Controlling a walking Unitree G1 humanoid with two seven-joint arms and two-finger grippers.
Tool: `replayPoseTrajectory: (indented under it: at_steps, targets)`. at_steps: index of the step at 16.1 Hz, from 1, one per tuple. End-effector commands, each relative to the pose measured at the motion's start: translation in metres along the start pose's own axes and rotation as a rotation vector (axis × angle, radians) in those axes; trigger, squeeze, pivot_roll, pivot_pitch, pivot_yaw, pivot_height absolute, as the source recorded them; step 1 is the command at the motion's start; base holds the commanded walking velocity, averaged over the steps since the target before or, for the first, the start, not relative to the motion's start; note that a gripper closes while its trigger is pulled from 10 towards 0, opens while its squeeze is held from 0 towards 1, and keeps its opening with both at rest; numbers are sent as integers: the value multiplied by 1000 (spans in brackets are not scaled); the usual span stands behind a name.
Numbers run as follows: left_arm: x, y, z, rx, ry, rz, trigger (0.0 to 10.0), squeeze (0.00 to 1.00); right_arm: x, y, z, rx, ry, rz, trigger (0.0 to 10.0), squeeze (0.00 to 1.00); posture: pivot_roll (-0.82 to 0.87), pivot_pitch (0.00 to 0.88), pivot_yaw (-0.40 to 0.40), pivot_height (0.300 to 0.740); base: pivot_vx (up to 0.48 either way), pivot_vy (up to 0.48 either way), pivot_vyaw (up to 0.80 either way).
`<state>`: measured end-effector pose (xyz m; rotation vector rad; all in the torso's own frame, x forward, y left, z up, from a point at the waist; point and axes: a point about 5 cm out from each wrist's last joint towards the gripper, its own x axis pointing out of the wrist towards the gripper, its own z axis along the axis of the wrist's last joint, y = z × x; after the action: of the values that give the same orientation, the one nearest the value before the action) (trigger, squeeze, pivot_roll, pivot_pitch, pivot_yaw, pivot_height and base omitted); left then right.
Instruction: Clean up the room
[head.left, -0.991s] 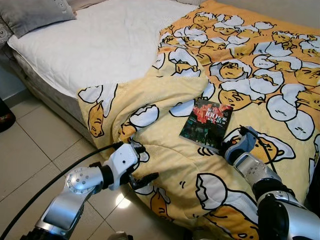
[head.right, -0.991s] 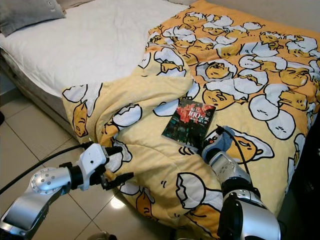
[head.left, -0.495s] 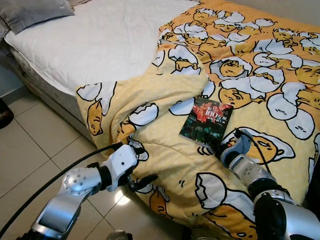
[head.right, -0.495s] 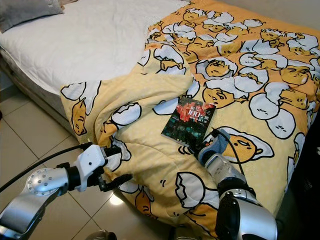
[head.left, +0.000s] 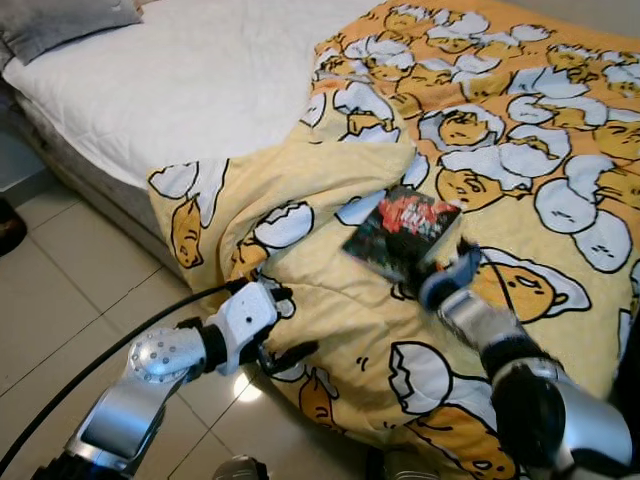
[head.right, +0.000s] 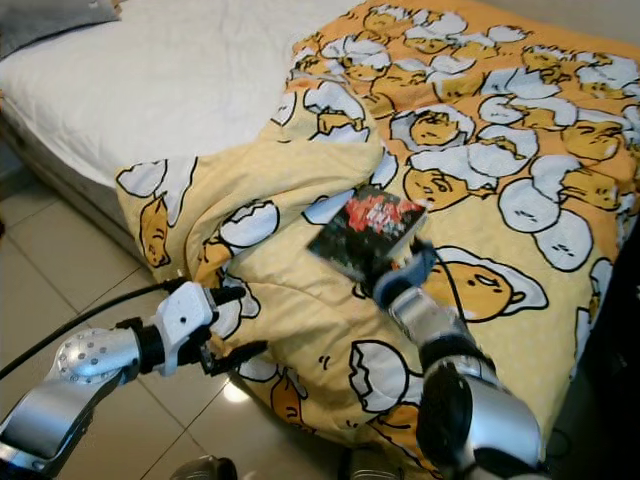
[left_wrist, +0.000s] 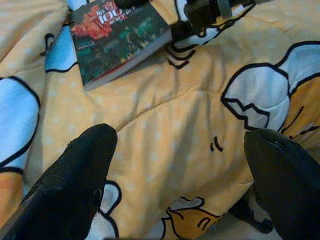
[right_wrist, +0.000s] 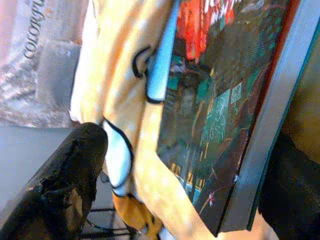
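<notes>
one change: book: the book now sits tilted, its near edge raised off the duvet, where half a second ago it lay flat with the right gripper just short of that edge.
right gripper: it has closed the gap and is at the book's near corner; in the right wrist view the cover runs between its two fingers, which stand apart on either side, not yet closed on it.
what it means: the pick-up looks under way but not secured; i judge the next need is to close on the page edge before lifting, or the book may slide off the soft duvet.
book place: on the yellow egg-print duvet, near the bed's foot side, just beside the big fold where the duvet bunches and spills toward the floor.
left gripper: the left gripper hovers low at the hanging edge of the duvet, above the tiles; in the left wrist view its fingers are wide apart with nothing between them but duvet below.
left arm change: it has barely moved over the last second.
camera: the view has shifted a little, so the bed's apparent drift is not the bed moving.
containers: none to be seen, no box, basket or shelf, so where the book should go cannot be told.
other: a grey pillow lies at the head of the bare white mattress.
</notes>
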<state>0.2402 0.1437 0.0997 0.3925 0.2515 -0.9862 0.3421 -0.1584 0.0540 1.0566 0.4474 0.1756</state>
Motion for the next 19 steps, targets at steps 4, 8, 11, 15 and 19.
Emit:
replayPoseTrajectory:
  at_steps: [4, 8, 11, 15, 19]
  targets:
    - [-2, -1, -4, -6, 20, 12, 10000, 882, -1, -4, 2, 94, -53, -34, 10000, 0, 92, 138, 7, 740, 0, 0, 0]
    - [-9, -2, -7, -7, 33, 13, 10000, 878, -1, -13, -7, 130, -91, -151, 8980, 0, 111, 156, 16, 740, 0, 0, 0]
    - [-10, -2, -7, -3, 36, 16, 10000, 882, 3, -8, -6, 151, -119, -153, 0, 0, 114, 158, 15, 740, 0, 0, 0]
    - [-9, -1, -6, -1, 33, 21, 10000, 882, 10, 8, -1, 172, -142, -94, 0, 0, 114, 153, 12, 740, 0, 0, 0]
    - [-8, -1, -5, -1, 31, 25, 10000, 882, 14, 16, 2, 178, -152, -73, 0, 0, 119, 148, 6, 740, 0, 0, 0]
